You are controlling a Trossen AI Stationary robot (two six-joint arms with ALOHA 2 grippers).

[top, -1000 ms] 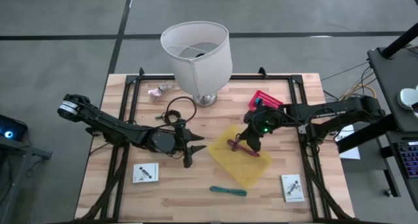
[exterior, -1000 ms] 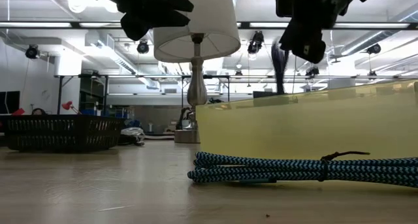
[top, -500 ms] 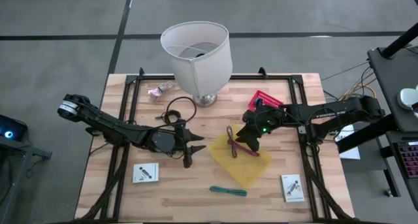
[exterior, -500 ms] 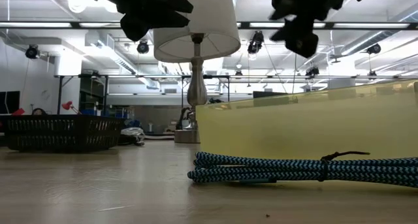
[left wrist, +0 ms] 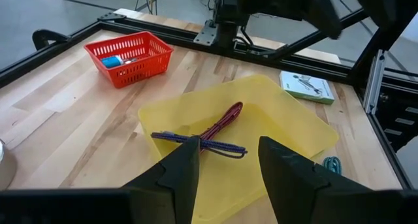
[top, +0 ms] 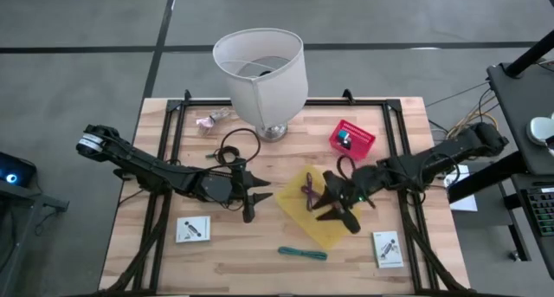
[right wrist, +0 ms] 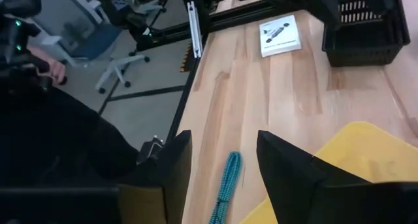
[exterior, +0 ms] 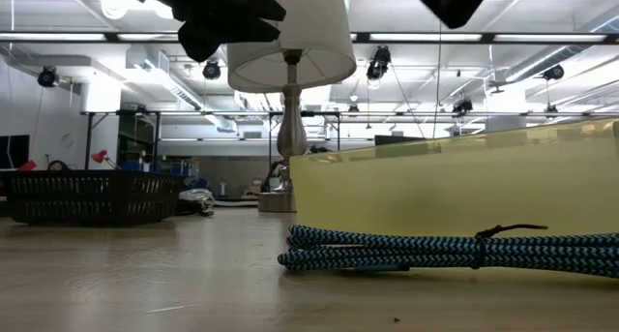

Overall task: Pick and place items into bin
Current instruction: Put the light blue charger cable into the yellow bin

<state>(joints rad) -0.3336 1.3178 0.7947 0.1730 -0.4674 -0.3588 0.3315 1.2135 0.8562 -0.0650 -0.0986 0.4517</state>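
A yellow bin [top: 305, 217] lies flat at the table's middle. In it a purple tie [left wrist: 199, 144] lies crossed over a maroon tie [left wrist: 224, 119]. My right gripper [top: 338, 209] hovers open over the bin's right part, holding nothing. My left gripper [top: 256, 201] stands open just left of the bin, above the table. A teal tie [top: 303, 253] lies on the wood near the front edge, below my right gripper [right wrist: 225, 168] in its wrist view. Two flat white packets [top: 193, 229] [top: 388, 248] lie near the front corners. A black cord loop [top: 239, 145] lies by the lamp's base.
A large white lamp [top: 260, 77] stands at the far middle, a pink wrapper [top: 210, 121] to its left. A red basket [top: 351, 138] sits at the far right. Black rails [top: 170, 150] run along the table's edges. Bare wood lies along the front.
My right gripper has opened and let go of the purple tie, which has dropped into the bin across the maroon tie. The gripper has then swung toward the table's near edge, rising a little and rolling.
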